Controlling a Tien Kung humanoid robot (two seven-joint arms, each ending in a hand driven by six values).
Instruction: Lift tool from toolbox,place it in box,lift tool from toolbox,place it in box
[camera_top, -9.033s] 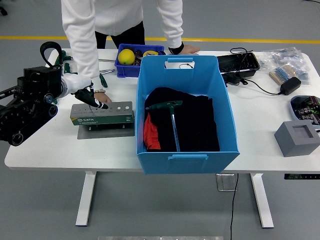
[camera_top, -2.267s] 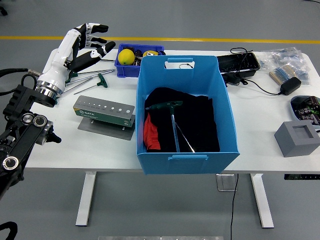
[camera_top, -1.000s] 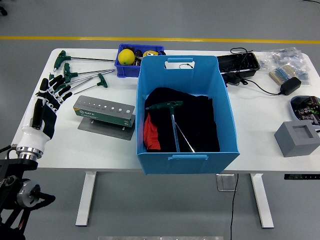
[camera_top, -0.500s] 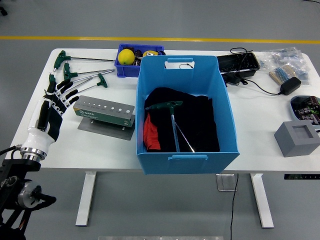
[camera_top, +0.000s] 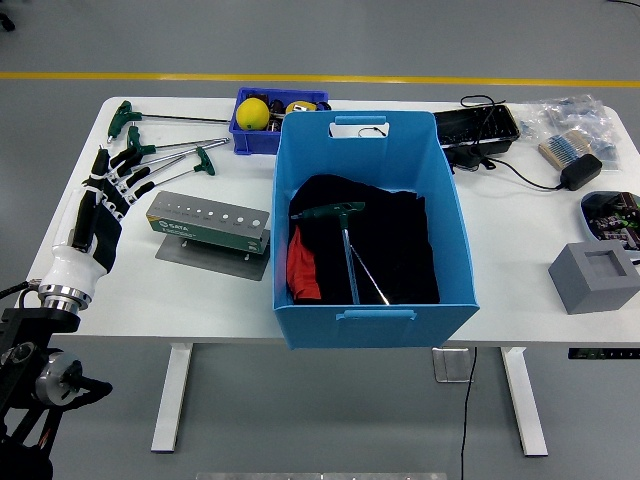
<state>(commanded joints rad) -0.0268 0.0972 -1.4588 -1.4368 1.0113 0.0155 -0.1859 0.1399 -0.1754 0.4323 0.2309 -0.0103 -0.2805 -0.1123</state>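
The green and grey tool holder (camera_top: 208, 227) stands on its metal base left of the big blue box (camera_top: 370, 225), its holes empty. Inside the box two T-handle tools (camera_top: 345, 250) lie on black cloth. Several green T-handle wrenches (camera_top: 165, 150) lie on the table behind the holder. My left hand (camera_top: 108, 190) hovers over the table's left edge, left of the holder, fingers spread and empty. My right hand is out of view.
A small dark blue bin (camera_top: 262, 118) with a yellow ball stands behind the box. A black tray (camera_top: 478, 127), cables, a charger (camera_top: 580, 170) and a grey block (camera_top: 594, 275) lie at the right.
The person at the far side has gone. My left hand has left the holder, swung back over the wrenches, then dropped to the table's left edge; a second tool now lies in the box.
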